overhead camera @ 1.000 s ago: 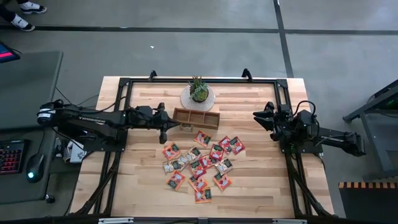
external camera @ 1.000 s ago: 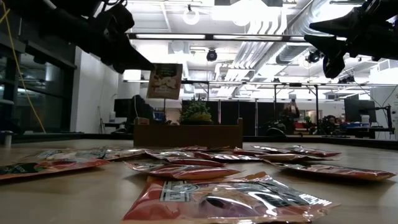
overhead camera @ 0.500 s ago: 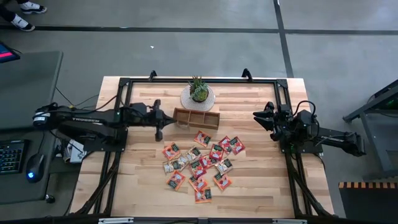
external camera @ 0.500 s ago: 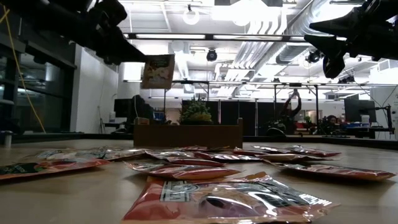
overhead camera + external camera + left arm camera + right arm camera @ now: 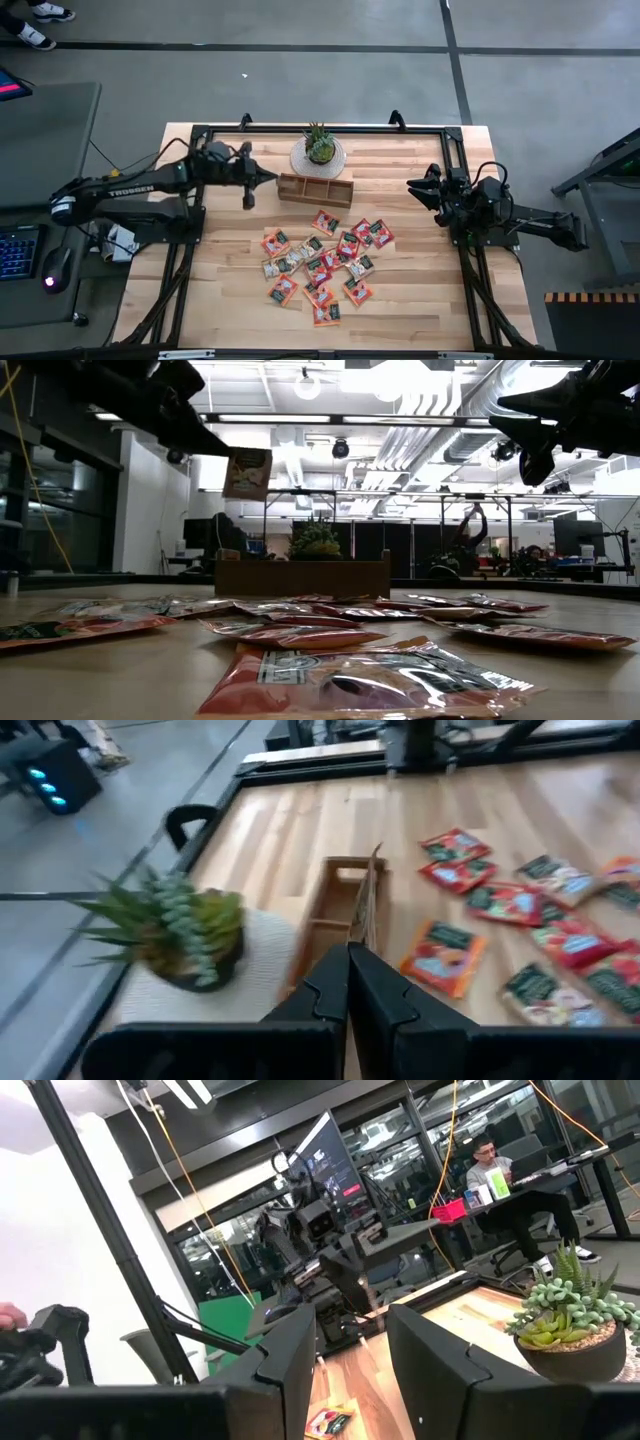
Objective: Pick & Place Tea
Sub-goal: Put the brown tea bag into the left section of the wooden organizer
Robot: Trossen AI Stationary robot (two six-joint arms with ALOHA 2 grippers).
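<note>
Several tea sachets (image 5: pixel 320 262), mostly red-orange, lie flat in a loose pile on the wooden table, near of a brown three-compartment tray (image 5: pixel 315 190). My left gripper (image 5: pixel 268 179) hovers just left of the tray's left end, shut on one pale tea sachet (image 5: pixel 247 473) that shows edge-on in the left wrist view (image 5: pixel 369 900). My right gripper (image 5: pixel 416 188) waits raised at the table's right side, open (image 5: pixel 348 1335), with nothing between its fingers. My left gripper pinches the pale sachet by one edge (image 5: pixel 360 932) between its two fingers (image 5: pixel 325 982). The fingers come slanting down from the table's left. The sachet stands on edge, reaching forward and down past the fingertips (image 5: pixel 222 453), lifted clear of table and tray.
A potted succulent (image 5: pixel 320 147) on a round mat stands just far of the tray. A black frame (image 5: pixel 200 135) borders the table. Bare wood lies left of the sachet pile and along the near edge.
My left gripper has swung up and toward the table's far edge, rolling somewhat, still shut on the pale sachet. The sachet has risen with it and shifted toward the tray's left end. My right arm has kept still.
</note>
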